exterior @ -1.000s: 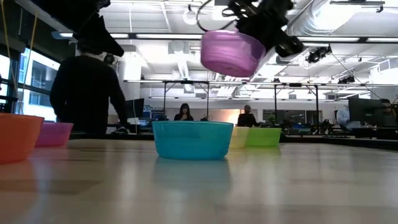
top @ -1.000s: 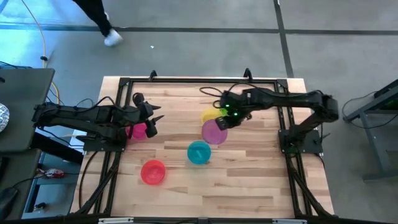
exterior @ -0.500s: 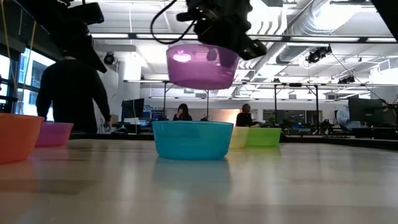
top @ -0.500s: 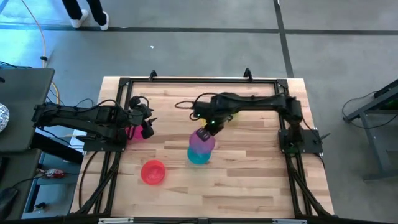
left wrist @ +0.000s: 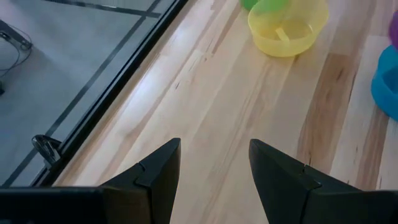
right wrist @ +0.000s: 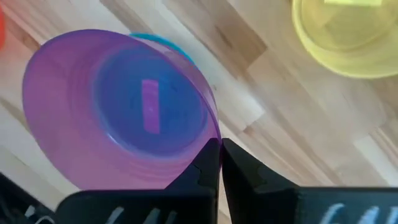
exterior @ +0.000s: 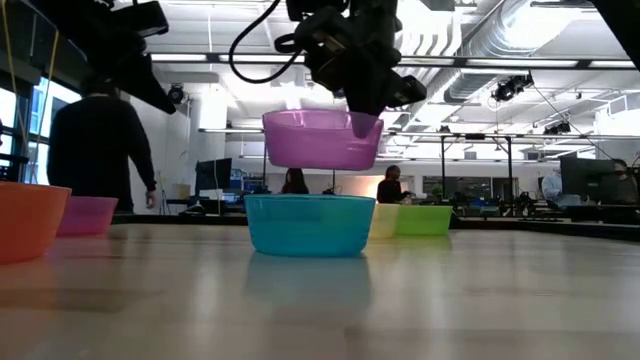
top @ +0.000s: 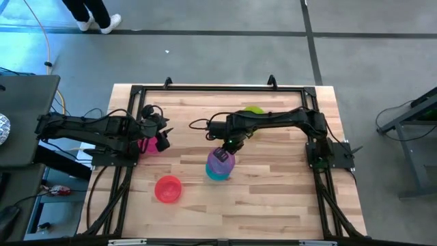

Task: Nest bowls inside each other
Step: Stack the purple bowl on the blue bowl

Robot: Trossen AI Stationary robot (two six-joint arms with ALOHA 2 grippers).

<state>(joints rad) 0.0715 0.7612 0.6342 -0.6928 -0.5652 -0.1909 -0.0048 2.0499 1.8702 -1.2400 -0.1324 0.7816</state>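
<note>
1. The right claw (exterior: pixel 362 108) was clamped shut on the rim of the purple bowl (exterior: pixel 322 139), holding it level in the air directly above the teal bowl (exterior: pixel 310 224), not touching it.
2. The teal bowl sat near the centre of the surface (top: pixel 273 184).
3. The red bowl (top: pixel 168 188) lay at eight o'clock from it.
4. The left claw (top: pixel 161 134) hung with its fingers spread and empty beside the pink bowl (top: pixel 151 145), at nine o'clock.
5. The yellow bowl (left wrist: pixel 287 28) and green bowl (exterior: pixel 423 219) sat touching at one o'clock.
</note>
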